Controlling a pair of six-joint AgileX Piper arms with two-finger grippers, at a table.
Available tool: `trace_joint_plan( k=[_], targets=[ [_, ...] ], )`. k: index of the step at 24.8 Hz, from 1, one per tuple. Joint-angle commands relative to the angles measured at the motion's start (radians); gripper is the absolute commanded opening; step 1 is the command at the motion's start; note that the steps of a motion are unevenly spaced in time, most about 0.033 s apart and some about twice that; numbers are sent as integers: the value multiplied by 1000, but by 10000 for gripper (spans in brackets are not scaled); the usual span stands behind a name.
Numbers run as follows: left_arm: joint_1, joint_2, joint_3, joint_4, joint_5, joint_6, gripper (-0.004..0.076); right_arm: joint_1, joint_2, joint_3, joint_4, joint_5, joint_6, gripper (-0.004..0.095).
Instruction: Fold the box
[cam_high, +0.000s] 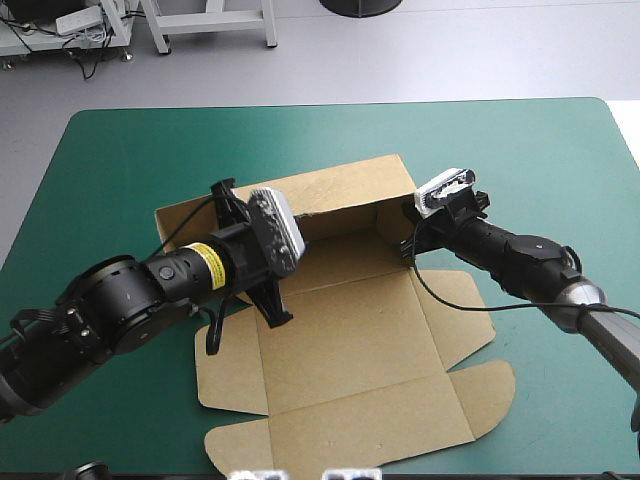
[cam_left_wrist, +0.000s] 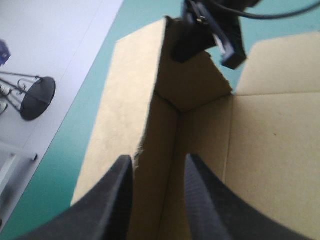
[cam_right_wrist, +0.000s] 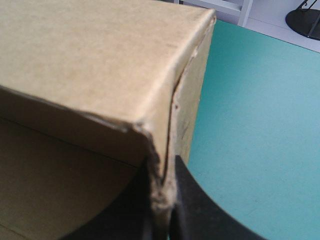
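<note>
**Position of the work.** The box (cam_high: 350, 340) lies on the teal-green table cover (cam_high: 110, 160). Most of it is flat, with one long wall (cam_high: 330, 190) raised along its far side. One gripper works at each end of that wall.

**Left gripper (cam_left_wrist: 158, 167).** The fingers (cam_left_wrist: 112, 205) stand apart and are held well above the wall, not yet around its top edge. The wall runs straight ahead of them to the corner where the other gripper is at work.

**Right gripper (cam_right_wrist: 161, 177).** The fingers are clamped on the board at the corner (cam_right_wrist: 150, 135) where the long wall meets the short end flap (cam_high: 395, 225). The board edge sits directly between the fingertips and looks frayed there.

**Handling (judgement).**
- The board is probably light. It looks stiff across each panel and weak only along its creases.
- It should bend where it is scored and buckle if pressed mid-panel.
- The surface looks dry and matt, so a pinch should hold without slipping.
- Take hold at the top edge of a wall, close to a crease or corner, with one finger on each face.
- Do not squeeze hard on the frayed corner, because it may crush or tear.

The panels beside the left gripper are not yet raised.
</note>
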Motion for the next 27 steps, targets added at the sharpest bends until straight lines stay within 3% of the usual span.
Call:
trace_joint_plan(
  k=[1,2,4,7,10,14,16,22,27],
  targets=[
    [-7,-27,-100,164,26,-299,137,1,-40,-37,-14,15,38,-20],
    [-7,-27,-123,286,96,-437,64,-1,-42,-37,-77,15,108,-20],
    [1,-27,-137,496,223,-599,-8,-1,-55,-37,-204,19,225,-20],
    [82,-29,-137,544,335,-623,-2,-1,-91,-42,-445,41,445,-20],
    [156,-33,-137,479,342,-607,-2,-7,-112,-63,-620,107,636,-20],
    [313,-33,-137,448,352,-609,-2,-43,-126,-200,-1070,381,1080,-20],
    [373,-33,-137,409,373,-602,-2,-48,-126,-253,-1212,453,1211,-20],
    [530,-33,-137,234,354,-490,-1,-52,-126,-395,-1484,624,1424,-19],
    [614,-30,-137,104,327,-391,-1,-52,-110,-485,-1592,719,1505,-20]
  ],
)
